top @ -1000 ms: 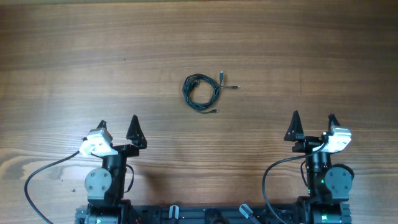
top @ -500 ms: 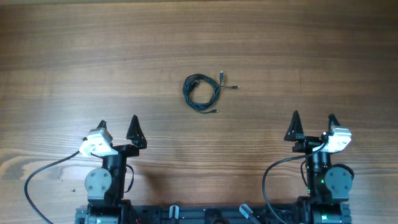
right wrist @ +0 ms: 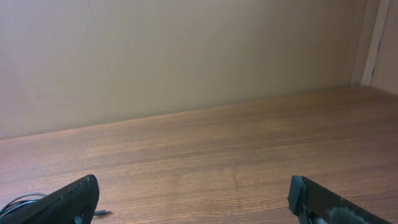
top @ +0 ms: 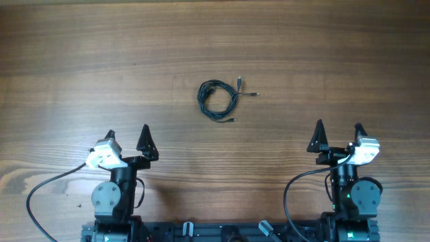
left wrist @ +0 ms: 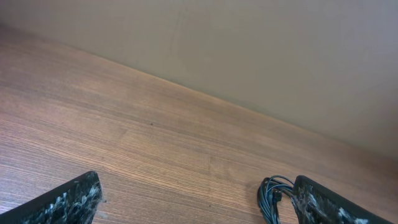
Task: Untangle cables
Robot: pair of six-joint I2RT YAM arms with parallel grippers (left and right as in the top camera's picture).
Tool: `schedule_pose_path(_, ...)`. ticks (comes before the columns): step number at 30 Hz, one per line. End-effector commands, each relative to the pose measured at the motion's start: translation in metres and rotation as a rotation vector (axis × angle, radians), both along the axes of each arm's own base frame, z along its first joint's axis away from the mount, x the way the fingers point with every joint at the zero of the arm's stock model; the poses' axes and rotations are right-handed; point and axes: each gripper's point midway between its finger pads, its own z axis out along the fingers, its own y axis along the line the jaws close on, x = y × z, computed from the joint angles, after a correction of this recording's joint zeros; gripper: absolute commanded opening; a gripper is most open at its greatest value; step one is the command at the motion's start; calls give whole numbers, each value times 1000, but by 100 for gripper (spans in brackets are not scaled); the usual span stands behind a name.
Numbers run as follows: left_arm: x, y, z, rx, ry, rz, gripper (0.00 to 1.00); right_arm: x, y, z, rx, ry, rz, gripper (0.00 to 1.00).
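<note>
1. Untangling has not begun. The thin dark cables (top: 217,99), one small loose coil, lie mid-way across the brown wood-grain table (top: 67,60), well apart from both arms.
2. The left tool (top: 127,134) and the right tool (top: 338,128) gape wide and hold nothing.
3. The next move, as I judge it: reach in, pinch a free end and draw it out.
4. A plain beige wall (right wrist: 186,56) stands behind.

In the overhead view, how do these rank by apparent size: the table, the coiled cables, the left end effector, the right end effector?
1. table
2. left end effector and right end effector: alike, not ranked
3. coiled cables, smaller; the end effectors may sit nearer the camera
</note>
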Motion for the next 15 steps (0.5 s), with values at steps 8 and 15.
schedule_pose_path(8, 0, 4, 0, 18, -4, 22, 100, -1, -3, 3, 13, -13, -16, 100)
schedule_pose_path(15, 0, 4, 0, 18, -4, 22, 100, -1, -3, 3, 13, -13, -17, 100)
